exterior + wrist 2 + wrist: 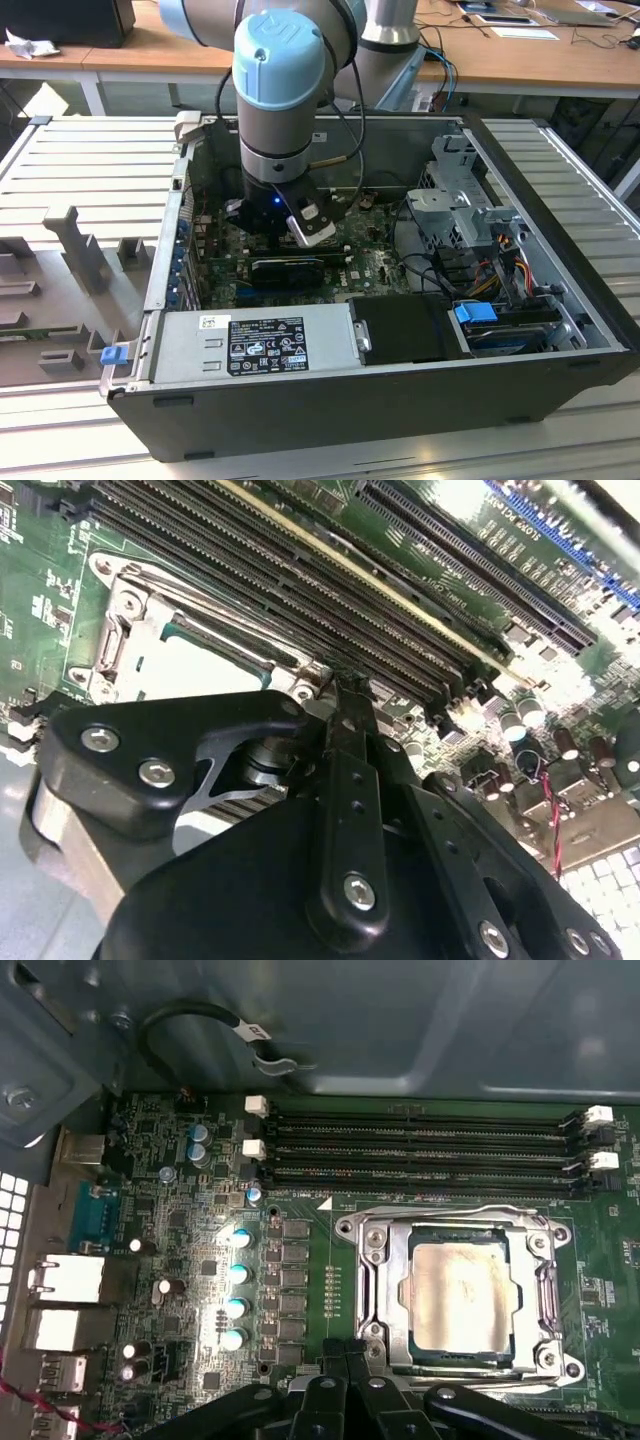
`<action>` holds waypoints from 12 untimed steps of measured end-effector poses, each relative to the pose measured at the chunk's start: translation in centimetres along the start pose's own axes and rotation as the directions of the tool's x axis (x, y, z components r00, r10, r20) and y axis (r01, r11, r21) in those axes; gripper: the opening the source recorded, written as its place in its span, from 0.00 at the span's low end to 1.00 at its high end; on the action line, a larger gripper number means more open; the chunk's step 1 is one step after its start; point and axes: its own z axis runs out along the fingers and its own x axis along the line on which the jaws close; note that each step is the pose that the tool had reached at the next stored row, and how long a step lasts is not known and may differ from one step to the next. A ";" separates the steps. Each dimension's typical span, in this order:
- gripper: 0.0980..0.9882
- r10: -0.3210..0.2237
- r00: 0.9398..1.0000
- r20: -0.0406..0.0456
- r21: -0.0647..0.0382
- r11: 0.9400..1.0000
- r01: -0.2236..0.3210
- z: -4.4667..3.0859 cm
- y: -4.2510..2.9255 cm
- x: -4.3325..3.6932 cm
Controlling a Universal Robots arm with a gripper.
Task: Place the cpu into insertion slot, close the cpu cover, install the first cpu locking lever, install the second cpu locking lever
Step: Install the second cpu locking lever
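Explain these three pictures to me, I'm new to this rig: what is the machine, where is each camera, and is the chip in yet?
The exterior view shows a robot arm reaching down into an open computer case. The other two pictures come from cameras riding at the arm's wrist, looking at the motherboard.

In the first wrist view the cpu already sits in the insertion slot, with the cpu cover closed around it, beside the long memory slots.

The gripper is shut with nothing visibly held, its tips close by the socket's edge.
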 end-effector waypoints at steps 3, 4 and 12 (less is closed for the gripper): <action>0.01 0.000 1.000 0.000 -0.003 1.000 0.000 -1.25 0.28 0.12; 0.01 0.000 1.000 0.000 -0.003 1.000 0.000 -1.43 0.32 0.13; 0.01 0.000 1.000 0.000 -0.003 1.000 0.000 -2.59 0.59 0.14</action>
